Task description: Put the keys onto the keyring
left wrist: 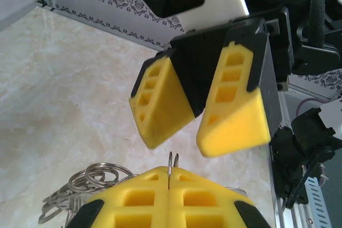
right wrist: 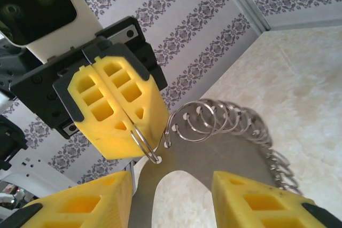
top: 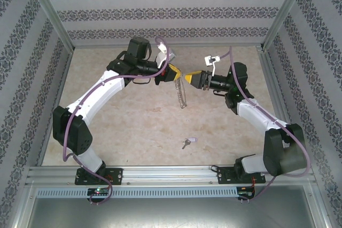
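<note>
Keyring hangs mid-cell over a beige marbled tabletop, boxed in by patterned wallpaper walls on aluminium framing. Count: two arms, one keyring, one key. Its long axis drops from the fingertips toward the table. Left gripper is clamped on a small split ring at the rim. Right gripper has jaws spread, nothing between them. Key lies flat near the bases, well apart, with its lilac tag up-right.
</note>
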Controlling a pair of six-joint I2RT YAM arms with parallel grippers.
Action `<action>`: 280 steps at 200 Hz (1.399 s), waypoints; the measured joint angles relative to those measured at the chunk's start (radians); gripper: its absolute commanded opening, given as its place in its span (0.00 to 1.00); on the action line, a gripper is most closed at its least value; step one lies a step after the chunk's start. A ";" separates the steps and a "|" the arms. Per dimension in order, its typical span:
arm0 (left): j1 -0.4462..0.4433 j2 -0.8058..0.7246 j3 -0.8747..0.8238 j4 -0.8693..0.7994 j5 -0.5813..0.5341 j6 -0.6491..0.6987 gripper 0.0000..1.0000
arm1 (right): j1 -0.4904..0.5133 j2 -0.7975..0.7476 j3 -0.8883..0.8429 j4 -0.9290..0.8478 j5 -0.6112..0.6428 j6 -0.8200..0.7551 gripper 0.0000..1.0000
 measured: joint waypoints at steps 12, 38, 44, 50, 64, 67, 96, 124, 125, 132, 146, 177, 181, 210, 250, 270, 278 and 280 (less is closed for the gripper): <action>0.000 0.005 0.008 -0.007 0.005 0.006 0.00 | 0.005 0.000 0.002 0.000 -0.002 -0.008 0.43; 0.000 0.019 0.015 -0.018 0.013 0.010 0.00 | 0.006 0.003 0.017 0.000 -0.003 -0.018 0.41; 0.000 0.021 0.016 -0.020 0.013 0.010 0.00 | 0.006 0.004 0.021 0.000 -0.003 -0.019 0.41; 0.000 0.024 0.016 -0.023 0.014 0.010 0.00 | 0.011 0.006 0.027 0.000 -0.003 -0.019 0.40; 0.000 0.027 0.017 -0.027 0.019 0.010 0.00 | 0.018 0.011 0.037 0.000 -0.004 -0.023 0.39; 0.000 0.028 0.018 -0.028 0.021 0.010 0.00 | 0.020 0.013 0.038 0.001 -0.005 -0.023 0.39; 0.000 0.031 0.023 -0.029 0.038 0.009 0.00 | 0.036 0.027 0.047 0.001 -0.017 -0.037 0.35; 0.000 0.031 0.023 -0.029 0.051 0.006 0.00 | 0.039 0.031 0.047 0.000 -0.022 -0.045 0.25; 0.000 0.031 0.023 -0.029 0.051 0.006 0.00 | 0.039 0.031 0.047 0.001 -0.022 -0.046 0.25; 0.000 0.031 0.025 -0.029 0.053 0.006 0.00 | 0.039 0.031 0.047 0.002 -0.022 -0.048 0.23; 0.001 0.034 0.032 -0.029 0.055 0.006 0.00 | 0.039 0.031 0.047 0.007 -0.025 -0.051 0.15; 0.003 0.035 0.035 -0.029 0.059 0.003 0.00 | 0.038 0.031 0.047 0.010 -0.029 -0.064 0.00; 0.003 0.035 0.036 -0.030 0.059 0.002 0.00 | 0.038 0.031 0.047 0.011 -0.030 -0.066 0.00; 0.003 0.036 0.036 -0.028 0.050 -0.018 0.34 | 0.038 0.031 0.047 0.012 -0.037 -0.071 0.00; 0.013 0.019 0.013 0.052 -0.003 -0.101 0.51 | 0.023 0.031 0.047 0.008 -0.039 -0.071 0.00; 0.032 -0.019 -0.036 0.129 -0.024 -0.183 0.51 | 0.009 0.031 0.047 0.007 -0.040 -0.071 0.00; 0.042 -0.029 -0.050 0.158 -0.026 -0.217 0.50 | 0.009 0.031 0.047 0.008 -0.040 -0.071 0.00; 0.043 -0.030 -0.051 0.163 -0.025 -0.223 0.50 | 0.008 0.031 0.048 0.007 -0.040 -0.072 0.00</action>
